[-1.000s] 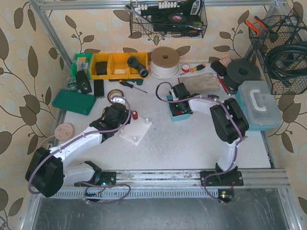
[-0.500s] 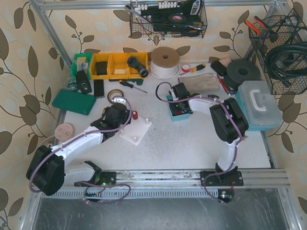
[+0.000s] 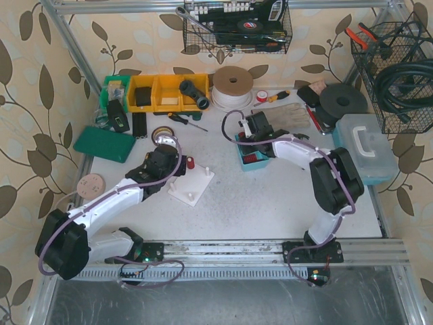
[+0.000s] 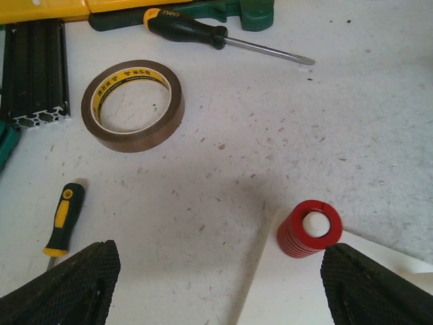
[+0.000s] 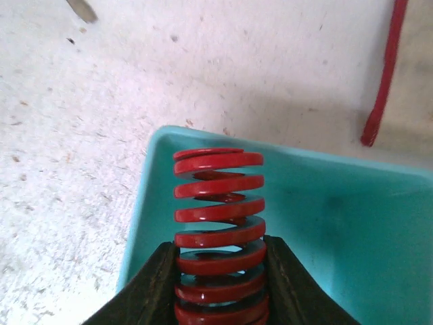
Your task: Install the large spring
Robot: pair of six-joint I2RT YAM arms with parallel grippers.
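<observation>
My right gripper (image 5: pixel 218 247) is shut on a large red coil spring (image 5: pixel 218 203) and holds it upright over the left part of a teal bin (image 5: pixel 338 223). In the top view this gripper (image 3: pixel 249 139) hovers at the far edge of the bin (image 3: pixel 241 157), and another red part lies at the near end. A white base plate (image 3: pixel 193 186) with pegs lies at centre left. A small red spring (image 4: pixel 309 229) sits on its corner peg. My left gripper (image 4: pixel 220 288) is open and empty, with its fingertips on either side of the plate's corner (image 4: pixel 298 291), just short of that spring.
A brown tape roll (image 4: pixel 132 105), a black-handled screwdriver (image 4: pixel 223 37), a small yellow screwdriver (image 4: pixel 62 220) and a black extrusion (image 4: pixel 34 74) lie beyond my left gripper. Yellow bins (image 3: pixel 166 91), a wire spool (image 3: pixel 233 87) and a toolbox (image 3: pixel 365 149) line the back and right.
My right gripper has risen and drawn back from inside the teal bin with the large spring in it, and its elbow has swung right. The left arm has barely moved.
</observation>
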